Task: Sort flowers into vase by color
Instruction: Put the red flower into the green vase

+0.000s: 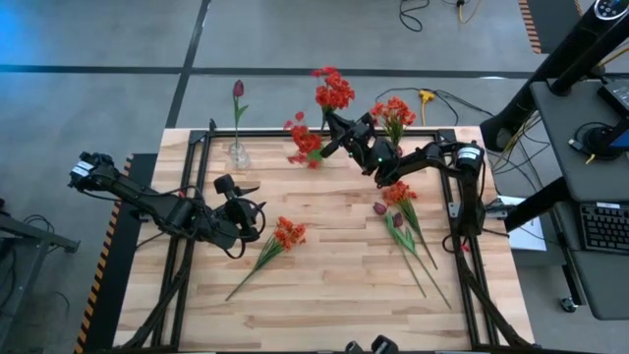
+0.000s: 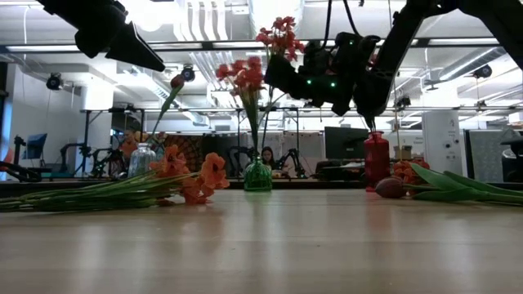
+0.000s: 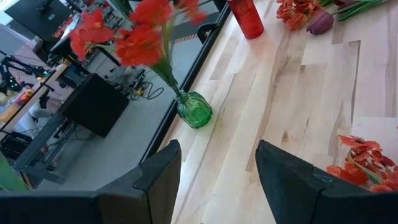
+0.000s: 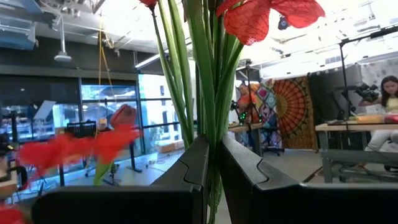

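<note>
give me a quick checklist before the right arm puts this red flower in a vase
1. Right pincer shut on the red flower's stems: ok.
2. Red bloom lifted off the table: ok.
3. Green vase upright, red flowers already in it: ok.
4. Stem ends lined up over the vase mouth: cannot tell.
5. Left pincer open, empty, away from the vases: ok.
6. Orange flower and maroon tulips lying unsorted: not ok.

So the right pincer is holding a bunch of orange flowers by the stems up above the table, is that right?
Not quite: the right pincer is shut on the stems of red flowers, not orange ones, held up above the table. The high view shows the colour, and the right wrist view shows the grip.
</note>
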`<state>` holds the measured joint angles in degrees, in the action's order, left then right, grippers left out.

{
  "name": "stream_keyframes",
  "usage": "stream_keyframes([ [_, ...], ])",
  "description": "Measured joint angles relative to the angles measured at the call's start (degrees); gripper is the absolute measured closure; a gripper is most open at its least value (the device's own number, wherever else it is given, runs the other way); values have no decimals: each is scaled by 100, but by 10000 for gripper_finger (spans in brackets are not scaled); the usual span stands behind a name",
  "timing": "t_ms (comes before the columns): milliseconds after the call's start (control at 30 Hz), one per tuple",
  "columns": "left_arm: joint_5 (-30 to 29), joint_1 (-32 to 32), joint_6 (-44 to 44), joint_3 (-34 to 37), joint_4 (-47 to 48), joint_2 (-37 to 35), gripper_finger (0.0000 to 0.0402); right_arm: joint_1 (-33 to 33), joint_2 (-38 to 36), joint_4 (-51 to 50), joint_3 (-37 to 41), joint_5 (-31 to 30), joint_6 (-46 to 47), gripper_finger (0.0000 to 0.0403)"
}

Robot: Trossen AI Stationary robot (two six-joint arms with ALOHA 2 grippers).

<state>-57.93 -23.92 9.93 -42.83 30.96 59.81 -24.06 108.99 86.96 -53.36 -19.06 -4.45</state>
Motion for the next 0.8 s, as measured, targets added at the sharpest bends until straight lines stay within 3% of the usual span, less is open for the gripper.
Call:
stream_keyframes([
  [800, 0, 4, -24, 0, -7, 0, 212, -150, -2, -126, 7, 6, 361, 376],
])
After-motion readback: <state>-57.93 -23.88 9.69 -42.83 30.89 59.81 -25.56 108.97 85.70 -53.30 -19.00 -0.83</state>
